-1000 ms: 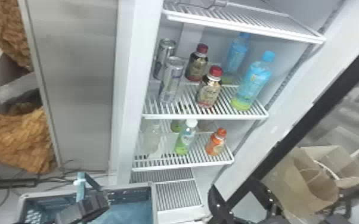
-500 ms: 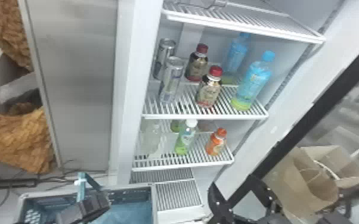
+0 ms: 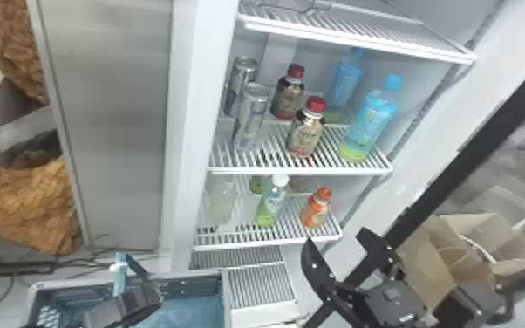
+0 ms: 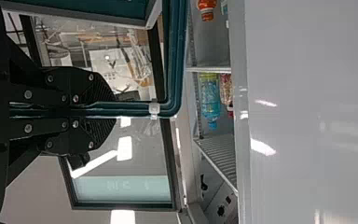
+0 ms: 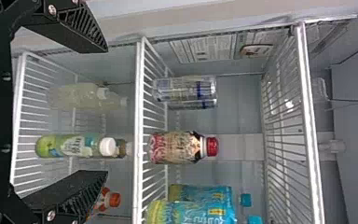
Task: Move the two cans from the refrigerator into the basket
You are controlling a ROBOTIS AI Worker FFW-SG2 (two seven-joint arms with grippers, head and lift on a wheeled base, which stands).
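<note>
Two silver cans stand one behind the other at the left of the refrigerator's middle shelf, the front can (image 3: 252,120) and rear can (image 3: 243,72); in the right wrist view the front can (image 5: 184,88) partly covers the other. Below the shelves, to their right, is my right gripper (image 3: 336,240), spread open and holding nothing. Its fingers stand wide apart in the right wrist view, the gripper (image 5: 105,111) facing the shelves. My left gripper (image 3: 133,305) is above the basket (image 3: 225,296), shut on its teal handle (image 3: 120,279); the left wrist view has the gripper (image 4: 114,109) clamped around that handle (image 4: 177,60).
Red-capped bottles (image 3: 305,135) and blue bottles (image 3: 368,122) share the cans' shelf (image 3: 301,171). More bottles stand on the lower shelf (image 3: 270,244). The refrigerator's side wall (image 3: 187,131) rises left of the cans, and a paper bag (image 3: 436,257) is at right.
My right gripper has come up and forward toward the shelves in the head view, its fingers spread. The left gripper, basket and cans have kept their places.
</note>
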